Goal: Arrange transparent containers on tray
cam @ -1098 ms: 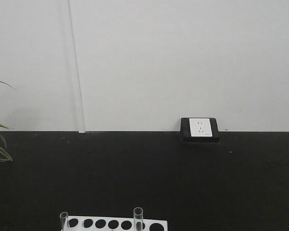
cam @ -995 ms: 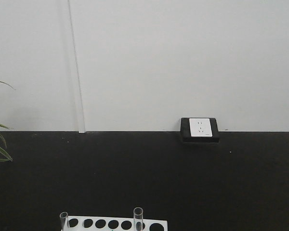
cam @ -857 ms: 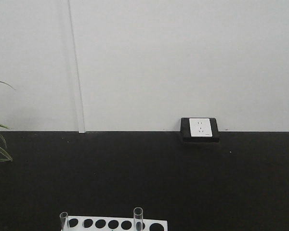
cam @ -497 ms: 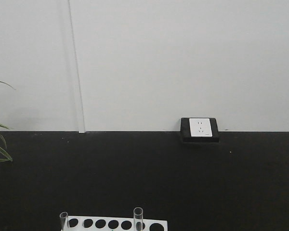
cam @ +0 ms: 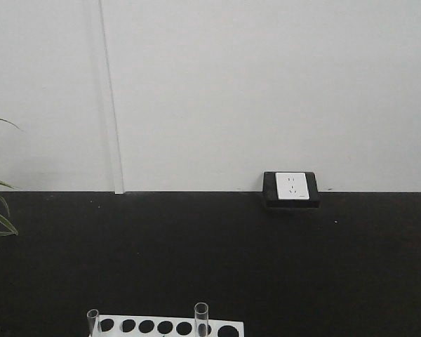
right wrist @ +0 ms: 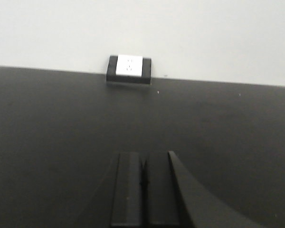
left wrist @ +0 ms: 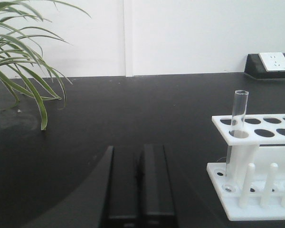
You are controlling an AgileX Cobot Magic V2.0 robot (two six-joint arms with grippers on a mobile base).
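A test-tube rack (cam: 168, 326) stands on the tabletop (cam: 266, 260) at the near edge of the front view, left of centre. The left test tube (cam: 92, 321) stands upright at the rack's left end. The right test tube (cam: 201, 317) stands upright toward its right end, with several open holes between the two. A socket box (cam: 291, 187) sits at the back of the tabletop against the wall (cam: 266, 91), behind and to the right of the rack. From the left wrist, the rack lies right of the left gripper (left wrist: 135, 190), and a potted plant (left wrist: 4, 52) stands to its left, farther back.
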